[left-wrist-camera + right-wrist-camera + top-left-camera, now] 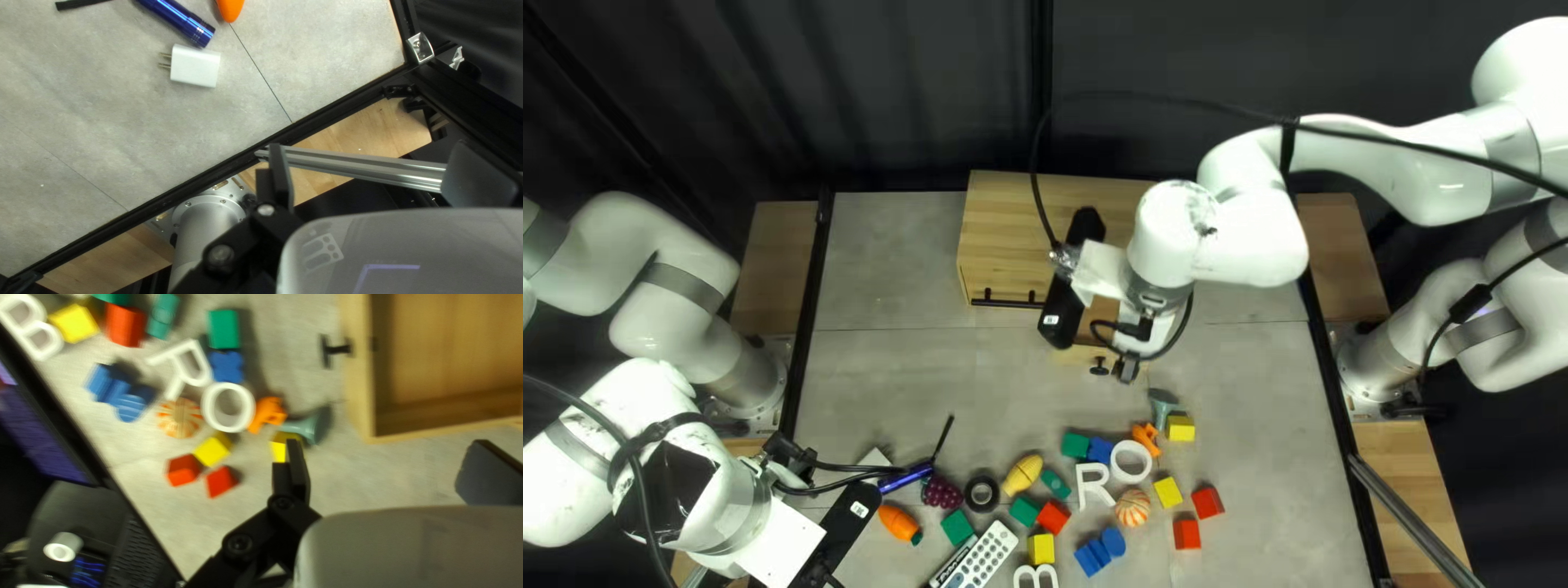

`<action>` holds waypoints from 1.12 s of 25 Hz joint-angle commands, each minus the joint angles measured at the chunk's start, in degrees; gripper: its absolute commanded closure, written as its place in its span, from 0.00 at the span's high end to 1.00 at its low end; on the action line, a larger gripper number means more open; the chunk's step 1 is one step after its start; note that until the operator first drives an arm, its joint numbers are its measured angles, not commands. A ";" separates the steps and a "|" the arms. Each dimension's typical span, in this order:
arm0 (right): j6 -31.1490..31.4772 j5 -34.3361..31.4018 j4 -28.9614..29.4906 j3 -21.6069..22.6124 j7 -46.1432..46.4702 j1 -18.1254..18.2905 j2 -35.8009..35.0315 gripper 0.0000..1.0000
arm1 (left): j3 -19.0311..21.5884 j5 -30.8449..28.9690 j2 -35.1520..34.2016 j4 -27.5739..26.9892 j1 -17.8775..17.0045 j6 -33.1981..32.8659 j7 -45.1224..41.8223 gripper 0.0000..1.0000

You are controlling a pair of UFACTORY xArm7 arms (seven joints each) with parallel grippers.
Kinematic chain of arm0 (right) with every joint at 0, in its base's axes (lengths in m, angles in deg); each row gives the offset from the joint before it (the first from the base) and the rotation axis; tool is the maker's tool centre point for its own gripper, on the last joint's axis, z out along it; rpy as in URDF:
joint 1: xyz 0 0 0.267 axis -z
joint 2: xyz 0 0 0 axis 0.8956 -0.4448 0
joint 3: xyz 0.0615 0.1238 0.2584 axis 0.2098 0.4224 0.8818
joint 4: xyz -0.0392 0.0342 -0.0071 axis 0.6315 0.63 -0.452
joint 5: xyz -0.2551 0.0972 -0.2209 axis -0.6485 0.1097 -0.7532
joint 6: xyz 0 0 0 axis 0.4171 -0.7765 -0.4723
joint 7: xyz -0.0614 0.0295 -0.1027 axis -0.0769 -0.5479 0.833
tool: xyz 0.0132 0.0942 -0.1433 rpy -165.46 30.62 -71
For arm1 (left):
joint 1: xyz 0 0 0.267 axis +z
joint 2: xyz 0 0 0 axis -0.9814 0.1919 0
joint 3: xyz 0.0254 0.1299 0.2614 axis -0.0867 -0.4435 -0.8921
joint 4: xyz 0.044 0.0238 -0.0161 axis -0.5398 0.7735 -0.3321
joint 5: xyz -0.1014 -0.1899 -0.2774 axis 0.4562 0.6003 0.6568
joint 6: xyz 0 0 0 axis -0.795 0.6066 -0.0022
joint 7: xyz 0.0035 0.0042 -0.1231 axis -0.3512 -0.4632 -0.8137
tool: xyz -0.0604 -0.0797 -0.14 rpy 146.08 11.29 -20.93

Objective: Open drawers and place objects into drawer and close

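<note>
My right gripper (1062, 310) hung above the open drawer (447, 365), its jaws parted wide with nothing between them; my left gripper (845, 521) was spread just as wide at the near left, over the table's edge; the drawer, smooth pale wood with a small black knob (336, 349), jutted from the near side of a boxy, striped-grain cabinet (1002, 223) at the far side, and my right gripper's dark body hid part of it from above; nearer lay flat-faced blocks, among them a yellow block (1181, 428), beside a dull green flared piece (1163, 407); then a round white ring (1130, 462), a ribbed orange-and-cream ball (1133, 507) and a white letter R (1093, 485); leftward were a shiny blue flashlight (904, 479) and a boxy white plug (195, 66) with two metal prongs, on mottled grey tabletop (882, 261).
</note>
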 commanded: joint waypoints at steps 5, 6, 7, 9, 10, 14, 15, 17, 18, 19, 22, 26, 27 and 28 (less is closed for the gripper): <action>-5.65 2.76 -2.12 -0.14 3.84 -0.08 -1.73 1.00 | 0.00 0.00 0.00 0.00 0.00 0.00 0.00 1.00; -5.83 3.17 -1.59 -0.14 4.32 -0.10 -2.37 1.00 | 0.00 0.00 0.00 0.00 0.00 0.00 0.00 1.00; -5.90 3.38 -1.36 -0.15 4.56 -0.10 -2.65 1.00 | 0.00 0.00 0.00 0.00 0.00 0.00 0.00 1.00; -6.05 4.38 -0.07 -0.10 5.55 -0.12 -4.28 1.00 | 0.00 0.00 0.00 0.00 0.00 0.00 0.00 1.00; -6.12 4.71 0.33 -0.07 5.83 -0.11 -4.82 1.00 | 0.00 0.00 0.00 0.00 0.00 0.00 0.00 1.00; -7.14 6.73 0.79 -0.23 8.20 0.28 -6.75 1.00 | 0.00 0.00 0.00 0.00 0.00 0.00 0.00 1.00; -7.23 6.88 0.63 -0.30 8.52 0.37 -6.78 1.00 | 0.00 0.00 0.00 0.00 0.00 0.00 0.00 1.00; -7.23 7.03 0.32 -0.50 9.16 0.60 -6.72 1.00 | 0.00 0.00 0.00 0.00 0.00 0.00 0.00 1.00; -6.75 6.86 0.46 -0.65 9.52 0.77 -6.71 1.00 | 0.00 0.00 0.00 0.00 0.00 0.00 0.00 1.00; -6.24 6.61 0.73 -0.75 9.68 0.86 -6.71 1.00 | 0.00 0.00 0.00 0.00 0.00 0.00 0.00 1.00; -4.41 5.59 1.82 -0.95 9.85 1.04 -6.80 1.00 | 0.00 0.00 0.00 0.00 0.00 0.00 0.00 1.00; -2.16 3.37 2.51 -1.19 10.00 1.19 -6.87 1.00 | 0.00 0.00 0.00 0.00 0.00 0.00 0.00 1.00; -2.00 3.11 2.54 -1.27 10.11 1.26 -7.01 1.00 | 0.00 0.00 0.00 0.00 0.00 0.00 0.00 1.00; -1.74 2.68 2.68 -1.37 10.23 1.34 -7.34 1.00 | 0.00 0.00 0.00 0.00 0.00 0.00 0.00 1.00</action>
